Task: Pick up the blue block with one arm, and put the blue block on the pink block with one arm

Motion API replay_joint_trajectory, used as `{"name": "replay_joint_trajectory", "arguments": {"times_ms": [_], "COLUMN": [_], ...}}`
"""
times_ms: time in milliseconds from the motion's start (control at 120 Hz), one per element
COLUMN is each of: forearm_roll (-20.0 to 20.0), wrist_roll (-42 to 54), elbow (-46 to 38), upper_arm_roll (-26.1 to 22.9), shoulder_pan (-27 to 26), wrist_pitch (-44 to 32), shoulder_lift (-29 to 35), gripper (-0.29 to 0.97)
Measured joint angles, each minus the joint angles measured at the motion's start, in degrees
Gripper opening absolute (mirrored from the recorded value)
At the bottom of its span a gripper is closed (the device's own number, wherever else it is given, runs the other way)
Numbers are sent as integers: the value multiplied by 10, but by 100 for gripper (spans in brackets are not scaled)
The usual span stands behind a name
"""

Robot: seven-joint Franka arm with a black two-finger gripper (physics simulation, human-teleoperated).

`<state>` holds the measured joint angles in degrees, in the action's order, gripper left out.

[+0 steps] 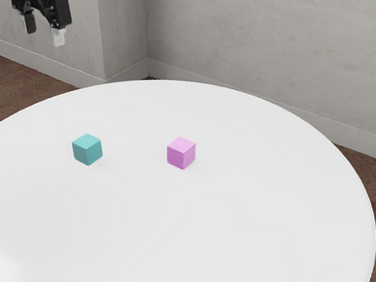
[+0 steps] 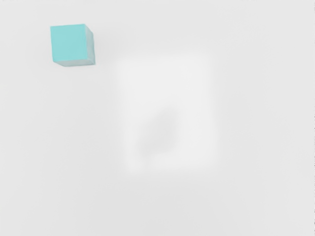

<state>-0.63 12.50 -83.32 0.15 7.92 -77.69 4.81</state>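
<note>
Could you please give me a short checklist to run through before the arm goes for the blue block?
1. Tool open and empty: ok.
2. Blue block flat and free on the table: ok.
3. Pink block with its top bare: ok.
4. Gap between the blocks wide enough for a grasp: ok.
5. Tool lined up over the blue block: not ok; it hangs high, off to the exterior view's left.

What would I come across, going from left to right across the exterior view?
The black tool, up high and open → the blue block → the pink block, standing apart from the blue one.
</note>
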Motion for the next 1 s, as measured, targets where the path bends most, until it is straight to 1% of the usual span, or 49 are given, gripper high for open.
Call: {"name": "replay_joint_trajectory", "arguments": {"times_ms": [142, 158, 217, 283, 350, 375, 408, 450, 508, 550, 708, 783, 892, 1000], "forearm_roll": [-3, -4, -9, -27, -40, -43, -46, -49, -52, -52, -54, -51, -23, 12], "wrist_roll": [-8, -9, -12, -15, -12, -8, 0, 11, 24, 33, 74, 98, 131, 158], "elbow": [-3, -14, -76, -204, -327, -366, -400, -421, -427, -424, -344, -317, -308, -306], "upper_arm_roll": [0, 0, 1, 4, 36, 59, 81, 108, 139, 153, 158, 157, 158, 158], "shoulder_pan": [-3, -2, 2, 2, 2, 2, 2, 2, 2, 2, 2, -2, -7, 3], "wrist_pitch": [-6, -6, -8, -44, -112, -146, -193, -240, -286, -311, -381, -402, -430, -451], "shoulder_lift": [1, 4, 25, 91, 133, 138, 138, 129, 121, 112, -23, -60, -86, -99], "gripper": [68, 68, 68, 68, 68, 68, 68, 68, 68, 68, 68, 68, 68, 68]}}
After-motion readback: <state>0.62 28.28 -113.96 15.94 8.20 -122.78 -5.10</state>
